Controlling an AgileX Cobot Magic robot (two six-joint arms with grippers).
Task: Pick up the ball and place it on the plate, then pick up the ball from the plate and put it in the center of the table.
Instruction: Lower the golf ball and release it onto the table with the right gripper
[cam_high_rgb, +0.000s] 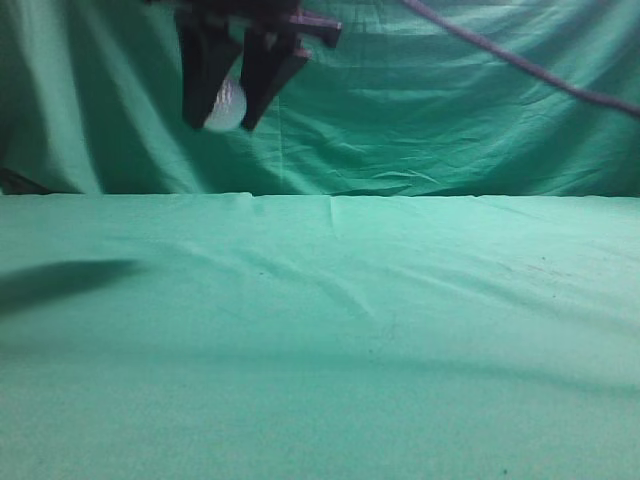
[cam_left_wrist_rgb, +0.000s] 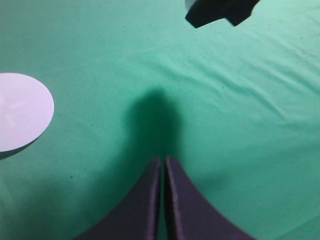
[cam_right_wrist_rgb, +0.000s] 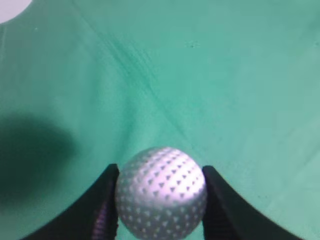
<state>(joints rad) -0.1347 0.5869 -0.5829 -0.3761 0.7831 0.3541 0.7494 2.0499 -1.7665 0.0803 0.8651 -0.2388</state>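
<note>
Two grippers are at work here, and only one carries anything. Taking the flat white round plate as the landmark, it lies at the far left of the left wrist view, flat on the wide table draped in wrinkled green cloth and bare of any load. To the right of the plate hangs the black left gripper, its two fingers pressed together with nothing between them and its shadow falling on the cloth just ahead. Further right of the plate again, the black right gripper pinches the small white dimpled golf ball between its two fingers. In the exterior view that ball is high above the table, against the green backdrop.

Only a sliver of the plate shows in the right wrist view, at the upper left corner, so the plate lies ahead and to the left of the ball-carrying hand, well apart from it. Whether the ball is bound for the plate or the table's centre cannot be told; a round ball has no long axis to align either way.
</note>
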